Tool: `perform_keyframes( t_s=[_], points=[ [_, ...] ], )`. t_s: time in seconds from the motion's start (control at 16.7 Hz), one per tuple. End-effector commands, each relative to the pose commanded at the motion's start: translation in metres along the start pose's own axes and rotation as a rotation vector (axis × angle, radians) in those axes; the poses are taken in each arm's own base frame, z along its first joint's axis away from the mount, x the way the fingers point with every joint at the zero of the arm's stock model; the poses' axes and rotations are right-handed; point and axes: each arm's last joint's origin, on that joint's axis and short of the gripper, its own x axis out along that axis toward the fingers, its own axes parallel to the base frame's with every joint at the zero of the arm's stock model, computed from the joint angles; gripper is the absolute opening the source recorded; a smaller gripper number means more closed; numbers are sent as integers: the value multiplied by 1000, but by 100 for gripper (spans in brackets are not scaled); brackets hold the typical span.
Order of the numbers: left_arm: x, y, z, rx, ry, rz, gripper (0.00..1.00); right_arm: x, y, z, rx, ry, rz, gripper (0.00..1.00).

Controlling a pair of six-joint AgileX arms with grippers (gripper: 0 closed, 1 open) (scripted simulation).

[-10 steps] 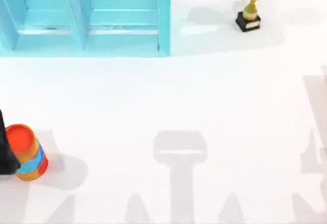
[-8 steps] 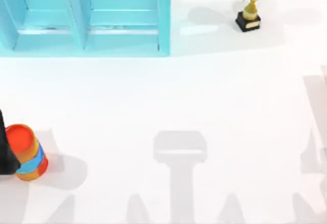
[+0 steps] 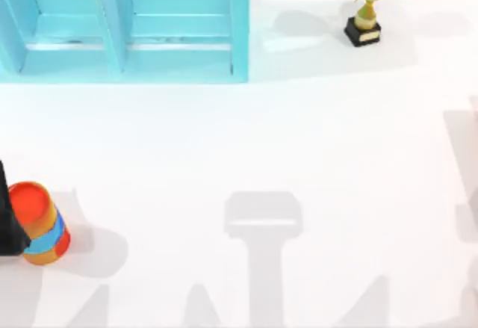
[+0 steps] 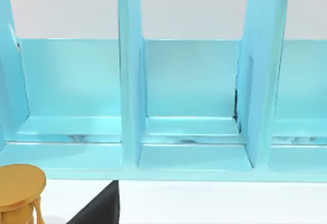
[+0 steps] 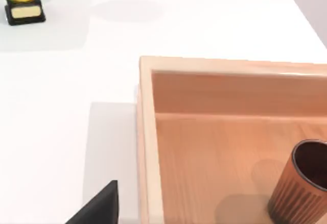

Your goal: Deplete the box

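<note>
Fingers' opening can't be told, brown cup [image 5: 301,188] upright inside wooden box [image 5: 204,91] beyond right wrist

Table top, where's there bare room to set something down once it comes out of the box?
The widest bare stretch of the white table lies in front of the blue shelf, between the orange cup at the left edge and the trophy at the back right. Inside the wooden box a brown cup still stands.
</note>
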Motion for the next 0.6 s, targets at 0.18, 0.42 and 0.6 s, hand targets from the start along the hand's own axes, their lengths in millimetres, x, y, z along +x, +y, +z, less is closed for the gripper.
perform_keyframes(
  t_s=[0.18, 0.42, 0.6],
  points=[
    [0, 0, 0, 0, 0, 0, 100, 15, -17, 29, -39, 270, -31, 100],
    [0, 0, 0, 0, 0, 0, 100, 52, -49, 60, -55, 643, -16, 100],
    [0, 0, 0, 0, 0, 0, 100, 86, -78, 70, -42, 885, 31, 100]
  ],
)
